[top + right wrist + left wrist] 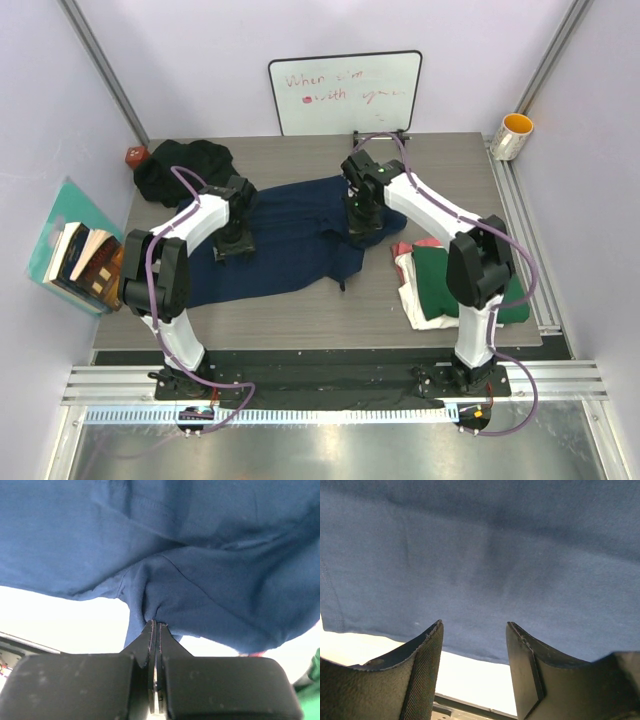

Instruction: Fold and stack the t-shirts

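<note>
Now the right gripper [156, 626] pinches the navy t-shirt [290, 238]; the left gripper [475, 630] stands open over it.

Toward twelve o'clock the navy blue t-shirt [495, 555] is seen; at six o'clock the left gripper [475, 628] is spread apart.

Pale lilac walls [200, 60] enclose a grey wood-grain table [300, 310]; a whiteboard [345, 92] leans against the back wall, books [80, 260] stand at its left.
</note>
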### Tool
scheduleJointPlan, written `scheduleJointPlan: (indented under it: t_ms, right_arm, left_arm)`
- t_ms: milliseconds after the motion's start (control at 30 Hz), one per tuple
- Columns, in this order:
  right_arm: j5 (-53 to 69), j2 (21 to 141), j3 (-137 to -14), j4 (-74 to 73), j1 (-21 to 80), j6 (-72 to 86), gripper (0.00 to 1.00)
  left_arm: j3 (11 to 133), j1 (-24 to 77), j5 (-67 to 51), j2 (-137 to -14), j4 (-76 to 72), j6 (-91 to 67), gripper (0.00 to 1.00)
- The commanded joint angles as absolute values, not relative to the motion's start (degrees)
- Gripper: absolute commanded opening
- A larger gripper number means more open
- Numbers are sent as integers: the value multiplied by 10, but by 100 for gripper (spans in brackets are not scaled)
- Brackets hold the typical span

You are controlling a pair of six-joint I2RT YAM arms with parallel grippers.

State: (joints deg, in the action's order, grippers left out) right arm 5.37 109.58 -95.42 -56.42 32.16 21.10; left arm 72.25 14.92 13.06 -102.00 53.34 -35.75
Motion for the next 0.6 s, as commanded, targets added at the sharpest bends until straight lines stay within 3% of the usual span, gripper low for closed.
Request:
scheduleJointPlan:
  t_ms: [0, 300, 333, 367, 400, 467, 567]
  right_arm:
    - [63, 1153, -1014, -553, 326, 213, 1]
    - [77, 1315, -1203, -549, 326, 214, 3]
    - [70, 1317, -1209, -548, 326, 214, 10]
    - [67, 1320, -1214, -542, 325, 214, 31]
    - [67, 1319, -1216, -538, 326, 211, 38]
    - [56, 1309, -1218, -538, 326, 209, 44]
    - [34, 1277, -1205, -529, 325, 201, 43]
  left_arm:
    - [718, 147, 141, -1002, 523, -359, 54]
    - [715, 147, 135, -1004, 530, -359, 53]
    - [709, 147, 134, -1003, 529, -359, 53]
    - [707, 147, 132, -1002, 527, -359, 53]
    - [704, 147, 128, -999, 526, -359, 53]
    - [698, 147, 127, -999, 523, -361, 53]
    - [697, 147, 123, -1001, 520, -361, 53]
